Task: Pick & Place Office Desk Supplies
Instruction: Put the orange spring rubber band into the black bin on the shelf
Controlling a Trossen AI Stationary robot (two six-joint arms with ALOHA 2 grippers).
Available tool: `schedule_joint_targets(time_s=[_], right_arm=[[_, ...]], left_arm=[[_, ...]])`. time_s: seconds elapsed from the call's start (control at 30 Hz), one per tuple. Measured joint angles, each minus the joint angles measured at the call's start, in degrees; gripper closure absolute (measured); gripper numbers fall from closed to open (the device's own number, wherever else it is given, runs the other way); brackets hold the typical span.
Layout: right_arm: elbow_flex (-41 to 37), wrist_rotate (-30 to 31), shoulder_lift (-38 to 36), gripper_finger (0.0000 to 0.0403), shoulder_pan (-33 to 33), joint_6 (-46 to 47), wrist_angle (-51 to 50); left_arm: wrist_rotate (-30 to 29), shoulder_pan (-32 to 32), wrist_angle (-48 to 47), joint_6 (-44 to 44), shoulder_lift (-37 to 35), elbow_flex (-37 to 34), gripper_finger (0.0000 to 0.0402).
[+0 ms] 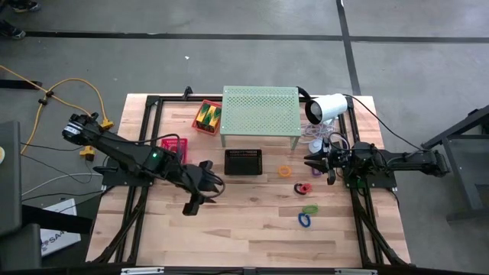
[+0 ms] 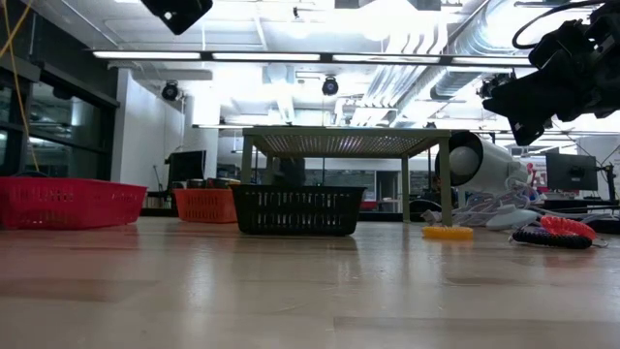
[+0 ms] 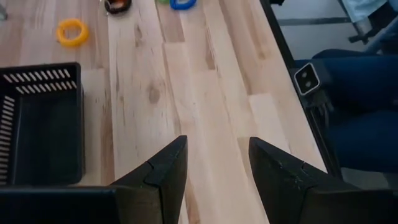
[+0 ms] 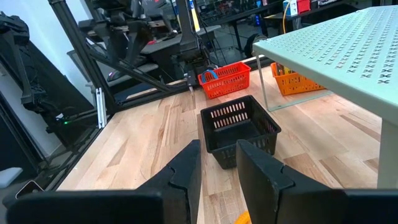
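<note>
Loops: we see the orange loop (image 1: 285,171), red loop (image 1: 303,189), green loop (image 1: 309,208) and blue loop (image 1: 305,221) lying loose on the table (image 1: 252,229), right of the black basket (image 1: 244,162).
Left gripper (image 1: 191,205): fingers spread, holding nothing, hovering over bare wood near the basket.
Right gripper (image 1: 315,162): partly parted, empty, raised beside the loops, so we guess it grabs first.
Orange basket (image 1: 207,117): already has yellow-green wedges.

You see an orange loop (image 1: 284,171) flat beside the black basket (image 1: 244,162); red (image 1: 303,188), green (image 1: 309,208) and blue (image 1: 305,221) loops lie nearby; wedges (image 1: 207,116) fill the orange bin (image 1: 200,126).
</note>
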Motion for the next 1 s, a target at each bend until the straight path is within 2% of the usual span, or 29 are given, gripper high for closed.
schedule_joint_targets(time_s=[0.77, 1.0], right_arm=[[0.0, 0.0, 0.0, 0.0313, 0.0, 1.8, 0.2], [0.0, 0.1, 0.0, 0.0313, 0.0, -3.3, 4.3]], left_arm=[[0.0, 0.0, 1.1, 0.0, 0.0, 0.0, 0.0236], [0.0, 0.0, 1.1, 0.0, 0.0, 0.0, 0.0236]])
